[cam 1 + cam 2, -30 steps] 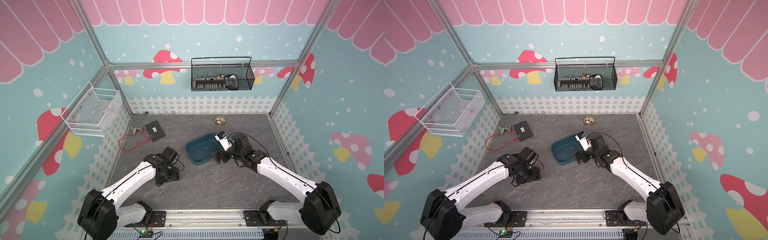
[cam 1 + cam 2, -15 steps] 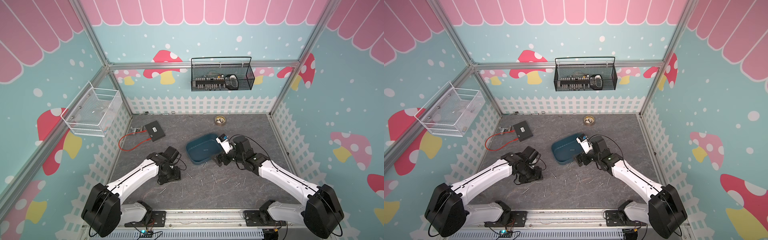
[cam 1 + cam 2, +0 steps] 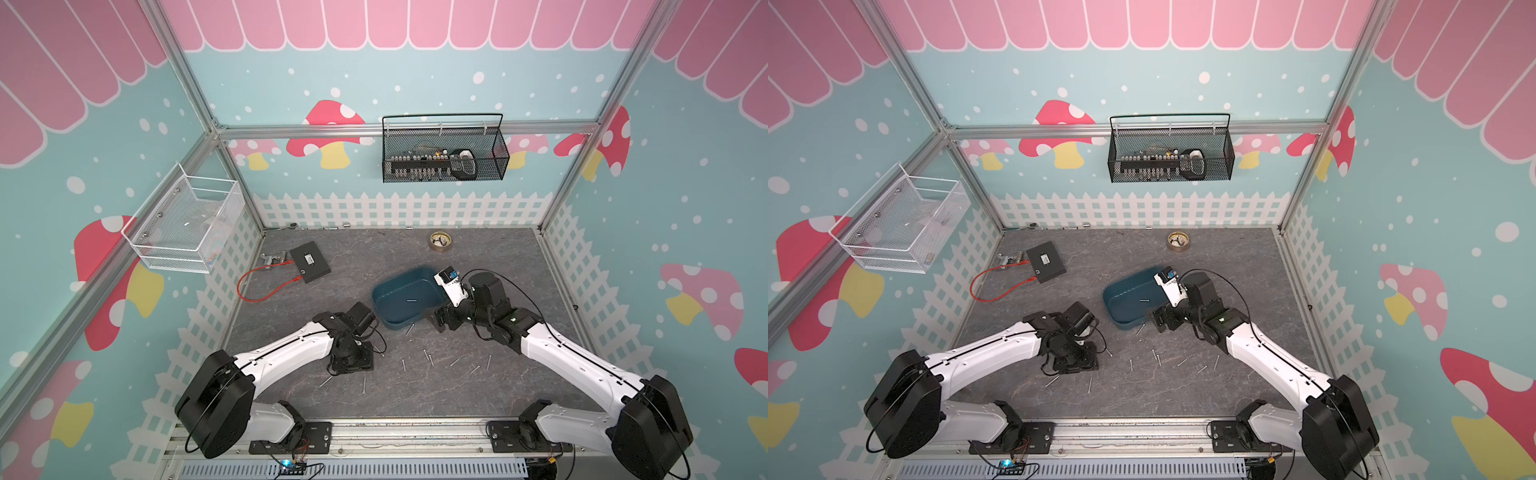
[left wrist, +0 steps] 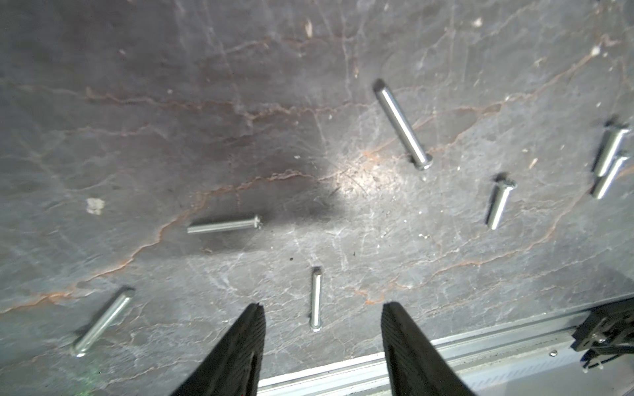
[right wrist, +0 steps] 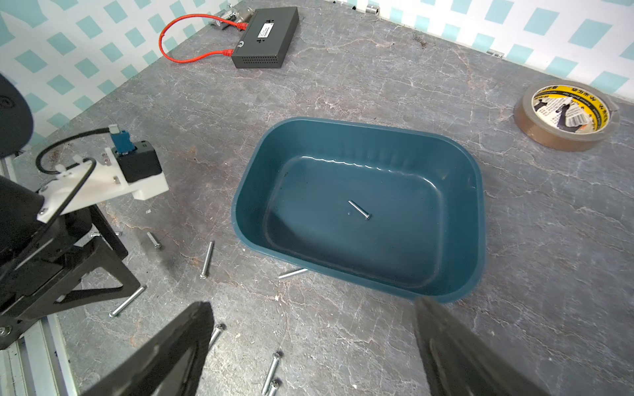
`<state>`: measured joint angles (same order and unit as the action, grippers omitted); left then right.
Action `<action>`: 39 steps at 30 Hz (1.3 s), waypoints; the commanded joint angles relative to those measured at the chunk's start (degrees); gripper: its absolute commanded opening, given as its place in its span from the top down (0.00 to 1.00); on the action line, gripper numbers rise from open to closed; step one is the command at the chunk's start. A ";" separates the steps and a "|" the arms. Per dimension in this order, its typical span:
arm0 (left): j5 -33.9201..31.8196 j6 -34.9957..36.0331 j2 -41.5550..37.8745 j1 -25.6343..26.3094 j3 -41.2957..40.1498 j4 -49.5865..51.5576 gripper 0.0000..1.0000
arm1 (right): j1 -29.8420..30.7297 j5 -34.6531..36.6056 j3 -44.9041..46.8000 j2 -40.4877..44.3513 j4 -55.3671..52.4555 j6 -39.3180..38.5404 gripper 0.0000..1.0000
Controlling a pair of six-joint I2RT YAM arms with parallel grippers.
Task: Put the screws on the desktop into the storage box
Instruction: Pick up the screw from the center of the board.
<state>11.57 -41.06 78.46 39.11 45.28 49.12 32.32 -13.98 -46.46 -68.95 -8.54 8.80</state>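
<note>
One lone screw (image 5: 359, 210) is in the storage box (image 5: 446, 192), lying flat near the middle of the tub's floor, so this job looks barely started. Roughly ten more screws (image 3: 430, 359) show up scattered over the tabletop (image 3: 478, 257) in both top views. Most sit in a loose band between the box and the metal rail (image 3: 415, 426) at the robot's side. One of them (image 5: 293, 273) lies right up against the box's near wall, but outside it. The left end effector (image 4: 320, 308) is down low over the tabletop with its fingers (image 4: 240, 343) apart. A single screw (image 4: 315, 298) lies between them, and the wrist view shows a gap on both sides, so it isn't pinched; that's probably the next pick. The right end effector (image 5: 314, 305) is spread wide and holding nothing, hanging just beside the box's near corner. By the look of it: one in, pretty much the whole scatter left to go, likely one screw at a time.
</note>
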 commanded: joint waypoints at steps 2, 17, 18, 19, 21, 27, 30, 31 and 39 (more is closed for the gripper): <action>1.00 -1.95 1.06 2.77 -1.63 -1.79 0.47 | 0.20 0.46 0.64 0.94 0.32 0.79 0.04; -0.39 -4.62 4.41 7.46 -4.06 -4.37 0.62 | 0.19 1.52 0.40 1.70 -0.69 0.79 0.03; -0.74 -4.90 4.51 7.56 -4.14 -4.53 0.63 | 0.20 1.67 0.40 1.78 -0.78 0.78 0.04; -0.85 -5.05 4.60 7.61 -4.23 -4.72 0.64 | 0.20 1.62 0.40 1.88 -0.87 0.78 0.03; -1.33 -5.55 4.60 7.71 -4.54 -5.12 0.66 | 0.20 1.74 0.40 1.87 -0.91 0.78 0.04; -2.25 -6.21 4.56 7.73 -5.58 -5.77 0.74 | 0.21 1.74 0.56 1.85 -1.13 0.78 0.04; -2.55 -6.47 4.54 7.82 -6.16 -6.13 0.78 | 0.19 1.96 0.49 1.89 -1.38 0.79 0.04; -2.77 -6.45 4.60 7.82 -6.25 -6.19 0.79 | 0.21 1.97 0.48 1.92 -1.38 0.81 0.03; -6.36 -7.95 4.64 7.82 -7.72 -6.36 0.85 | 0.20 2.96 0.25 1.78 -2.08 0.44 0.03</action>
<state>8.95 -47.86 81.71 46.63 40.36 45.30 32.32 -12.03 -46.46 -68.05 -9.41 9.10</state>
